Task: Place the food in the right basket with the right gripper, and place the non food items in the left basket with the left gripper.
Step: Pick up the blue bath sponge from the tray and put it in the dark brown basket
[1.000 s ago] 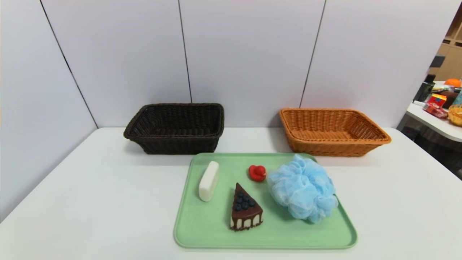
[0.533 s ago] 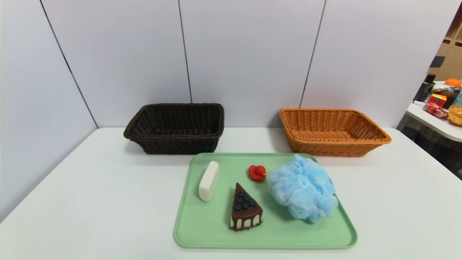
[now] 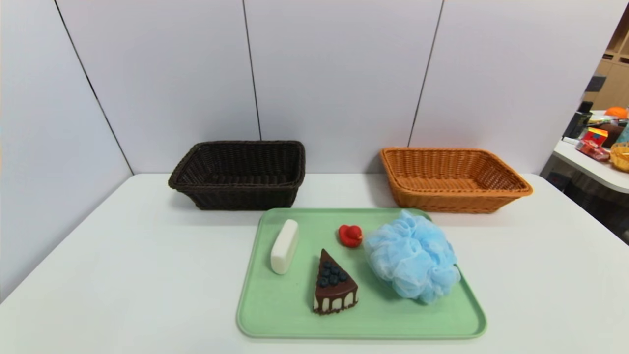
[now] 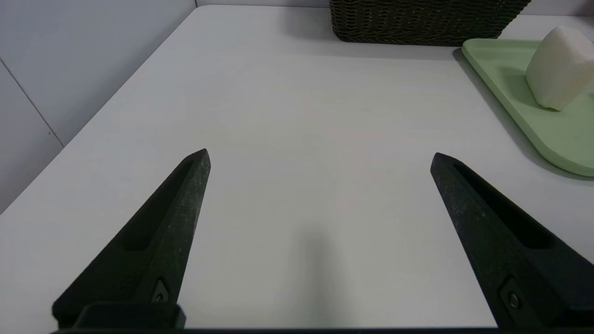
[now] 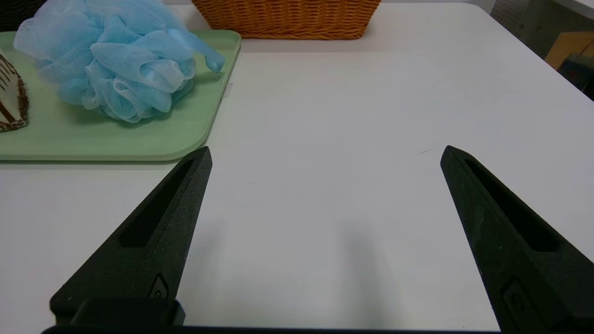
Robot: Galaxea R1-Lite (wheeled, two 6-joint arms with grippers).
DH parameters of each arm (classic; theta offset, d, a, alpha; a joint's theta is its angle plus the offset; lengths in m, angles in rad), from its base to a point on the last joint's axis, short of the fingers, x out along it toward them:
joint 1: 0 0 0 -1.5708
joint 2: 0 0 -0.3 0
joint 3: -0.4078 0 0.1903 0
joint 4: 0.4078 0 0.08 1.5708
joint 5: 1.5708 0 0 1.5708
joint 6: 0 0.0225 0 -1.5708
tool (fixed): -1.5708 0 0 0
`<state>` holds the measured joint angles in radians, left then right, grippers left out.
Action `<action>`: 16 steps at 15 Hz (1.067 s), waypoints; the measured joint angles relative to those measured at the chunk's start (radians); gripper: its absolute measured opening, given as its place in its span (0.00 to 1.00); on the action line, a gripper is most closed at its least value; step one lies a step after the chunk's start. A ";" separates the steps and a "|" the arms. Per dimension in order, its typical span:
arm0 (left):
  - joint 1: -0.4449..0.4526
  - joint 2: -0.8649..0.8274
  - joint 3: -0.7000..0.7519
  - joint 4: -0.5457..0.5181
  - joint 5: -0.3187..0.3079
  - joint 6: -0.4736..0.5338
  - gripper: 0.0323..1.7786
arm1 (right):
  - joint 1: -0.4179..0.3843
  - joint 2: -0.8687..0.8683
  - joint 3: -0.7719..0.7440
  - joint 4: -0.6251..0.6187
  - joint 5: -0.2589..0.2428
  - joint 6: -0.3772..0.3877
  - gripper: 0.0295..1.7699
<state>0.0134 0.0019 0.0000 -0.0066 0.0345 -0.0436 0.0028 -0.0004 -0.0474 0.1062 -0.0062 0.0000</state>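
On the green tray (image 3: 275, 314) lie a chocolate cake slice (image 3: 335, 290), a white soap bar (image 3: 284, 246), a red duck toy (image 3: 350, 235) and a light-blue bath puff (image 3: 412, 256). The dark brown left basket (image 3: 239, 173) and the orange-tan right basket (image 3: 449, 178) stand behind the tray, both with nothing inside. My left gripper (image 4: 320, 157) hovers open over bare table, with the soap bar (image 4: 557, 67) off to one side. My right gripper (image 5: 326, 153) is open above the table beside the tray, near the puff (image 5: 116, 58). Neither arm shows in the head view.
The white table (image 3: 123, 275) is walled by grey panels at the back and left. A second table with clutter (image 3: 602, 142) stands at the far right, past the table's right edge.
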 joint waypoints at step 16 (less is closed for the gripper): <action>-0.002 0.559 -0.755 0.103 -0.243 0.049 0.95 | 0.010 0.548 -0.664 0.028 0.131 -0.052 0.96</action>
<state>0.0115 0.5604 -0.7553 0.0962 -0.2087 0.0057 0.0123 0.5479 -0.7111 0.1340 0.1251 -0.0523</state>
